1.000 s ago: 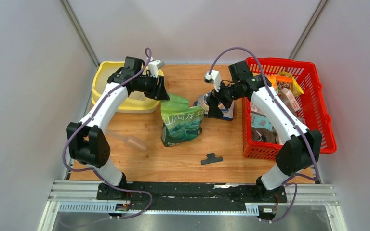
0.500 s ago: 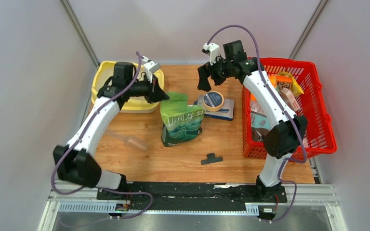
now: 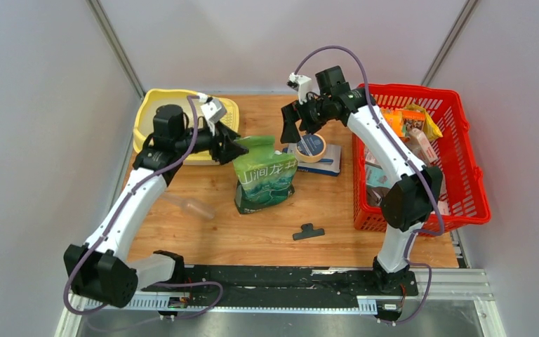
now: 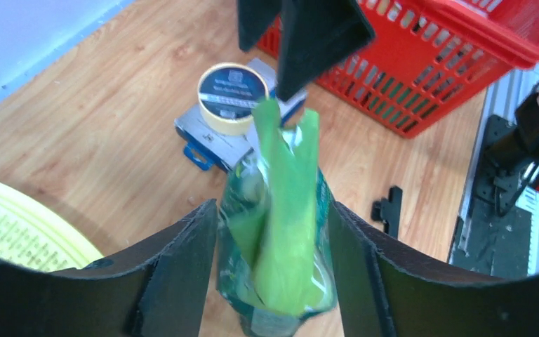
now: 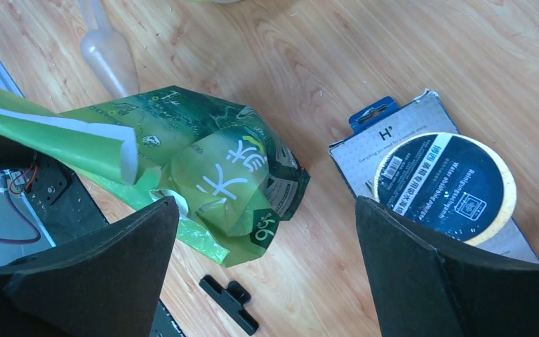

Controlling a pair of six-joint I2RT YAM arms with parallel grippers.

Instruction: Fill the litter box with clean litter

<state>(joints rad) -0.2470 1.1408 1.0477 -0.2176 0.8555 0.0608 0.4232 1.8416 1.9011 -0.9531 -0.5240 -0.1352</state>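
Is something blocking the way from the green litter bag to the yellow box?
Nothing visible blocks it. Only the left pincer sits between the green bag and the yellow box, straddling the bag's top.

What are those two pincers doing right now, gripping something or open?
Left pincer: open, astride the green pouch's top.
Right pincer: open, holding nothing.

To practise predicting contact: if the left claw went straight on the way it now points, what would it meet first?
Most likely the green litter pouch: its top flap stands between the left claw's open fingers, though depth is unclear.
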